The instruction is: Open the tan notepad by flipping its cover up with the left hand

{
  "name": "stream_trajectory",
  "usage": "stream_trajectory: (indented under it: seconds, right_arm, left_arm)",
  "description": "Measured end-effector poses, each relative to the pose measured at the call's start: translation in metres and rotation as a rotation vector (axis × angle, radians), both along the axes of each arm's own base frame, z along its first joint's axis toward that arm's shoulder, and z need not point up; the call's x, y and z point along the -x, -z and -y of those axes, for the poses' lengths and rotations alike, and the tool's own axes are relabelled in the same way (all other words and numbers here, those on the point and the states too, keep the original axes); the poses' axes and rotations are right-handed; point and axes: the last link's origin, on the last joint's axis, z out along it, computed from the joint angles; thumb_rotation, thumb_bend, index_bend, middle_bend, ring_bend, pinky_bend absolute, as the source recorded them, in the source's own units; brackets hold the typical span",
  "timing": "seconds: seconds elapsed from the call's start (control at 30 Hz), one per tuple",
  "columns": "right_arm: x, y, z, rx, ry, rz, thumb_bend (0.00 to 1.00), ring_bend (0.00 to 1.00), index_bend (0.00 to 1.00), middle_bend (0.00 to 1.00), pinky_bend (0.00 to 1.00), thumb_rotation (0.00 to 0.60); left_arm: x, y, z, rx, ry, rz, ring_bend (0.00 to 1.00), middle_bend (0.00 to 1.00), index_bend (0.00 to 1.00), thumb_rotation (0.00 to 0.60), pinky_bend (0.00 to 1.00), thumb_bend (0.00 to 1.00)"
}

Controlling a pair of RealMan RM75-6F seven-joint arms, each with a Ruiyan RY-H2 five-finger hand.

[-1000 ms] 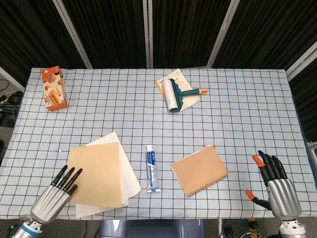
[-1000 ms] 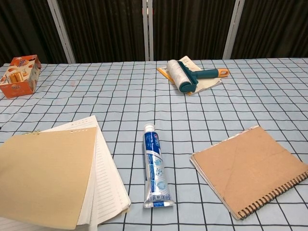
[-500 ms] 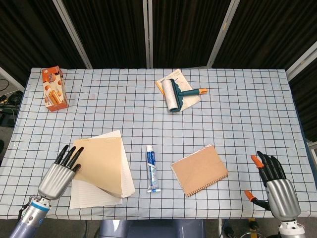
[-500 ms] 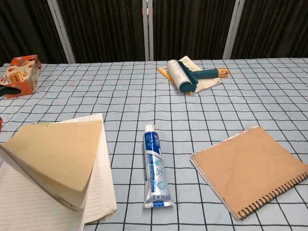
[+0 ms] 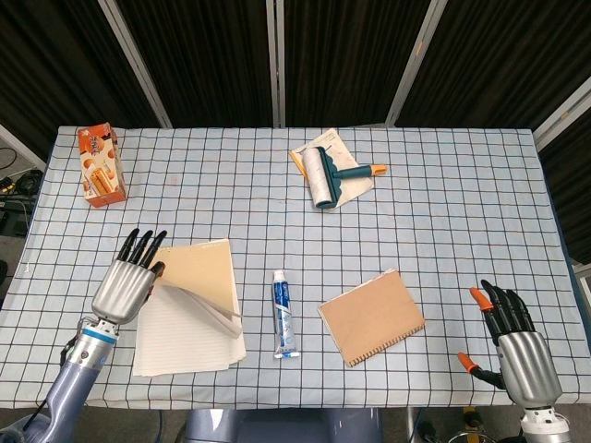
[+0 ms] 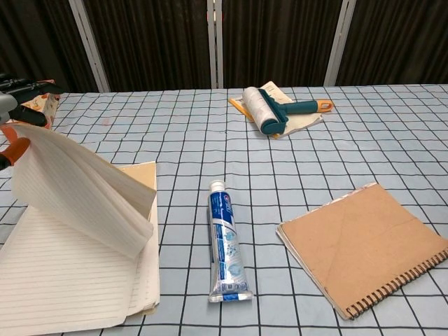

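**Cover lifted, pages bowed**

Left hand fingers pinch the tan notepad cover's lifted edge, at nine o'clock on the table. Right hand fingers spread, holding nothing, at five o'clock.

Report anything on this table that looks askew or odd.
The tan notepad: the left hand has lifted several lined pages with the cover, and the sheaf curls over. The spiral notebook lies skewed to the grid. Nothing is spilled.

The chest view's left edge cuts off the left robot hand and orange box.
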Motion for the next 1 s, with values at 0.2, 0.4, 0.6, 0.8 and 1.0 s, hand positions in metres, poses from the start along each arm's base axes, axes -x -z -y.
stream_trajectory:
  seconds: [0.2,0.4,0.6,0.8,1.0]
  right_arm:
    - [0.001,0.001,0.001,-0.006,0.011,-0.006,0.08,0.00,0.10,0.00,0.00,0.600]
    - [0.004,0.001,0.003,-0.002,0.022,-0.009,0.08,0.00,0.10,0.00,0.00,0.600]
    - [0.008,0.003,0.006,-0.009,0.039,-0.017,0.08,0.00,0.10,0.00,0.00,0.600]
    - [0.013,0.008,0.008,-0.018,0.062,-0.033,0.08,0.00,0.11,0.00,0.00,0.600]
    - [0.017,0.010,0.010,-0.017,0.077,-0.045,0.08,0.00,0.11,0.00,0.00,0.600]
  left_arm:
    - [-0.003,-0.004,-0.025,-0.035,-0.032,0.020,0.00,0.01,0.90,0.600,0.00,0.68]
    - [-0.005,-0.015,-0.062,-0.097,-0.071,0.030,0.00,0.01,0.90,0.600,0.00,0.68]
    - [-0.007,-0.024,-0.101,-0.141,-0.120,0.060,0.00,0.02,0.90,0.600,0.00,0.68]
    - [-0.007,-0.029,-0.129,-0.173,-0.137,0.052,0.00,0.02,0.90,0.600,0.00,0.68]
    - [-0.001,-0.034,-0.155,-0.212,-0.161,0.039,0.00,0.02,0.90,0.600,0.00,0.68]
